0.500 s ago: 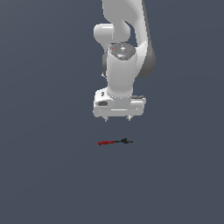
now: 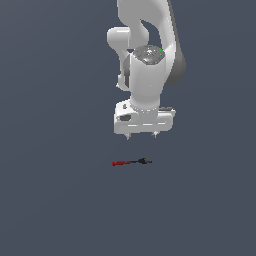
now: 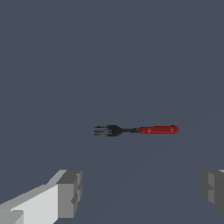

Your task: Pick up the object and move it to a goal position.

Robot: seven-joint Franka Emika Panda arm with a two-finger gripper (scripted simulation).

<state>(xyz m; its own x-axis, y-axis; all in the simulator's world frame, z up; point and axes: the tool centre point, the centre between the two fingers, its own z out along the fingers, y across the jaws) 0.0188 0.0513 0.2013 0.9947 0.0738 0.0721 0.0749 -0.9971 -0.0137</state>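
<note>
1. My gripper [image 2: 141,136] hangs in the middle of the exterior view, just above centre, pointing straight down, white arm rising to the top edge of the frame.
2. Jaws spread wide, nothing between them; in the wrist view the two grey fingertips [image 3: 70,193] sit far apart with bare floor in the gap.
3. The object is a small fork [image 2: 131,162], red handle and black tines, lying flat on the dark grey floor [image 2: 55,200].
4. In the exterior view the fork sits just below my gripper, slightly below frame centre, not touching it.
5. Handle end points to the exterior view's left, black tines to the exterior view's right.
6. In the wrist view the fork [image 3: 136,130] lies level across the frame, well clear of both fingertips.
</note>
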